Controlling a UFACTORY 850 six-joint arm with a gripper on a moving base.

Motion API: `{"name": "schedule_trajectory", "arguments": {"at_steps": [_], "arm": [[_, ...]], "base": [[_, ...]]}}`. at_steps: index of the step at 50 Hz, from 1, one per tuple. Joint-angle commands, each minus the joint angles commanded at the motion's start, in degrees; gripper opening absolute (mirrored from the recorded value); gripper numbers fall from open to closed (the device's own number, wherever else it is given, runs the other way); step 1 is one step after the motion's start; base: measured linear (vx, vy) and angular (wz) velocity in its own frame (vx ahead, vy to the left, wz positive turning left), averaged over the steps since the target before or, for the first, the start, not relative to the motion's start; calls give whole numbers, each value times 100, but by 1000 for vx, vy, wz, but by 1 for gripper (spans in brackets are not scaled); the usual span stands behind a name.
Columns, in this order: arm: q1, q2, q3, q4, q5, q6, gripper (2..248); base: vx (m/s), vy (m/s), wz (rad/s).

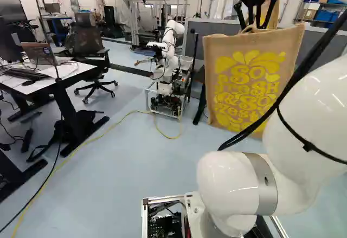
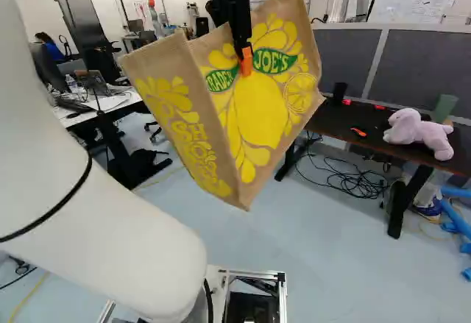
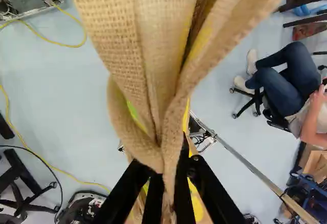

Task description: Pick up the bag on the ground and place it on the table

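Bunched cloth at the top of the bag (image 3: 143, 45) looms nearest the camera in the wrist view; the jaws (image 2: 246, 59) are clamped on that cloth, one finger on either side of the folds. Below them, the bag hangs tilted in the air above the floor (image 2: 331, 264), one bottom corner dipping lowest in the right base view; it is tan, with yellow printing on its sides and a big yellow lemon on one face.

Beyond it, at the right of the right base view, stands a dark table (image 2: 375, 140); on it are a pink stuffed animal (image 2: 419, 133), a black cup (image 2: 339, 92), a green cup (image 2: 444, 108) and a small orange tool (image 2: 358, 132); loose black cables (image 2: 353, 182) lie tangled on the floor near its legs; a grey partition (image 2: 419, 62) rises behind.

Farther off in the left base view, another robot (image 1: 171, 37) stands on a wheeled frame (image 1: 165, 110); a yellow cable (image 1: 116, 123) snakes over the floor; at that view's left a second table (image 1: 70, 78) carries a laptop (image 1: 40, 53), with an office chair (image 1: 88, 40) just beside it.
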Motion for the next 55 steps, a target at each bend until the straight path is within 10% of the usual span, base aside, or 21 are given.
{"name": "schedule_trajectory", "arguments": {"at_steps": [55], "arm": [[0,0,0,0,0,0,22]], "base": [[134,-33,-190]]}}
